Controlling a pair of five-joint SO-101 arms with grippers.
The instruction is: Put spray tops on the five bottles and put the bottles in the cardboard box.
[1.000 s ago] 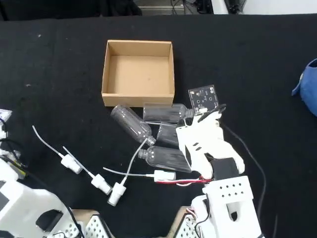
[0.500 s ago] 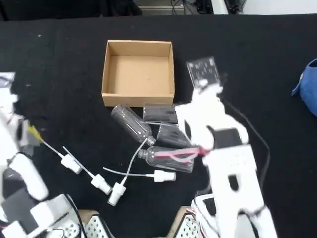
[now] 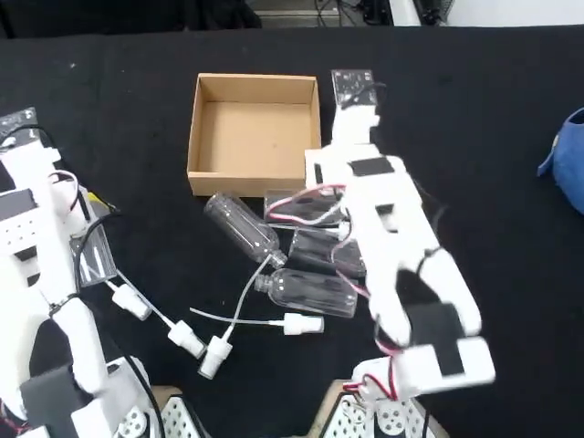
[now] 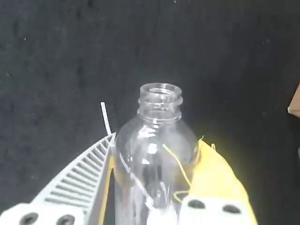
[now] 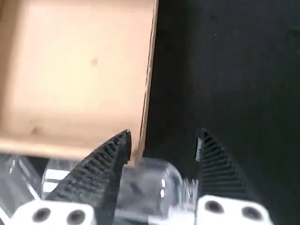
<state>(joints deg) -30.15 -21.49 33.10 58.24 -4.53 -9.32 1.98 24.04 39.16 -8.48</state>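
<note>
While checking grips, found left tool pinching a capless bottle mid-body at table left side. Saw right tool spread over second bottle beside box corner. Judged bottles light, slick, squashy; neck likely stiffest hold.

White plastic left arm and right arm, blocky segments, black panels, red-and-white cables looping off right arm, left claw with one white ribbed finger and one yellow finger, right claw with black ribbed fingers, screw holes at bases.
</note>
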